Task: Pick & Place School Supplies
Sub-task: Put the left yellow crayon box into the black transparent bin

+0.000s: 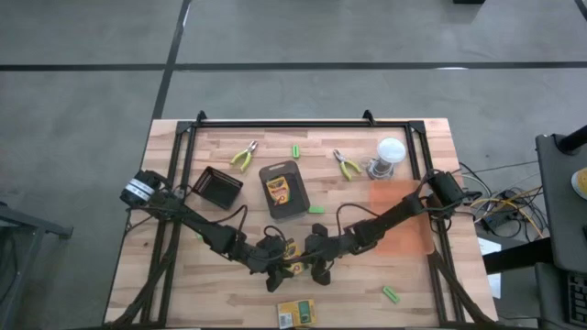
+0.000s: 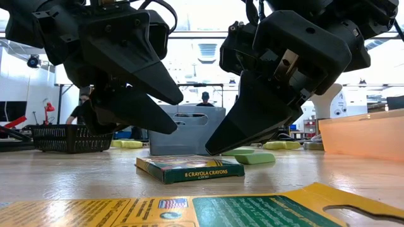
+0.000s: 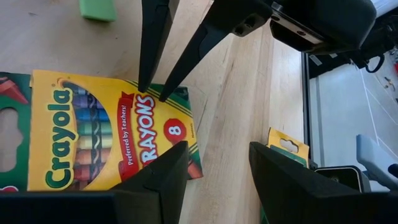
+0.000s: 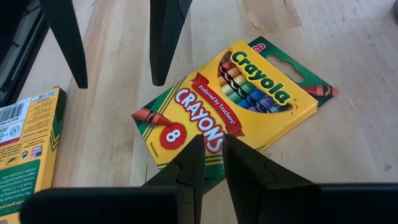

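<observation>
Grippers meet over the near-centre of the table (image 1: pixel 183 275), both hovering above 1 crayon box (image 2: pixel 189 168) lying flat w/ its yellow face up. Left gripper (image 3: pixel 211 165) has its fingers (image 3: pixel 163 177) parted to a medium gap, nothing btwn them, tips just above the box's near edge. Right gripper (image 4: pixel 210 163) has its fingers (image 4: pixel 186 165) nearly together, only a slim gap, holding nothing, pointing at the box's "8" corner. From the low view neither pair of tips clearly touches the box; can't tell for sure.

Other supplies:
- 2nd crayon box (image 1: pixel 295 313) at the near edge of the table, barcode side up, close to the low camera.
- 3rd crayon box (image 1: pixel 282 190) lies on a dark grey tray (image 1: pixel 268 173) at the table's centre, far of the grippers.
- 2 pliers: 1 (image 1: pixel 243 157) far-left of the tray, 1 (image 1: pixel 347 166) far-right of it.
- Green sticks: 1 (image 1: pixel 296 151) at the far side btwn the pliers, 1 (image 1: pixel 316 209) just right of the tray, 1 (image 1: pixel 392 294) near-right.

Also on the table: black basket (image 1: pixel 218 187) left of the tray, clear jar w/ white lid (image 1: pixel 389 154) far-right, orange bin (image 1: pixel 404 234) under the right arm.
</observation>
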Controlling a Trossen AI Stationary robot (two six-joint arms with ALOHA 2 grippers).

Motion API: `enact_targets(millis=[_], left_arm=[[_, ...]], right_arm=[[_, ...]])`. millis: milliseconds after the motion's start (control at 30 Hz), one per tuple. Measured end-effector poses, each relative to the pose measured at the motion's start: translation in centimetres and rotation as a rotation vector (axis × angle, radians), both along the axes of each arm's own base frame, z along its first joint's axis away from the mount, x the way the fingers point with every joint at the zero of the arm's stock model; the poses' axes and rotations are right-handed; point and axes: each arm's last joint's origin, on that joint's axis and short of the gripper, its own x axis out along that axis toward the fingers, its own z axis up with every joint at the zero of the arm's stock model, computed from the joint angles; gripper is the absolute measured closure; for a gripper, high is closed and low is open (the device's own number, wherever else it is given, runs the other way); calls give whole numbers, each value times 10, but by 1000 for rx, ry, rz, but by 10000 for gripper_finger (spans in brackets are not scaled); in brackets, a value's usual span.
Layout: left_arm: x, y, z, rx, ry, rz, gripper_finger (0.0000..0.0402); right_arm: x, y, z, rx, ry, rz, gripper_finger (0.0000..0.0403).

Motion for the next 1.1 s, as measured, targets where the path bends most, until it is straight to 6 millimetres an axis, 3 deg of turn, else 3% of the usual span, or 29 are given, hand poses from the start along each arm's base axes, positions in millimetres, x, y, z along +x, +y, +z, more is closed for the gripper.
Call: enact_targets(millis=[200,400,1100], left_arm=[[0,0,0,-2,6,-7,225],[-6,5,-10,0,124,70,225],[-4,6,-9,-24,117,88,225]], right_arm=[[0,0,0,0,0,0,346],[0,0,0,0,0,0,346],[0,0,0,0,0,0,346]])
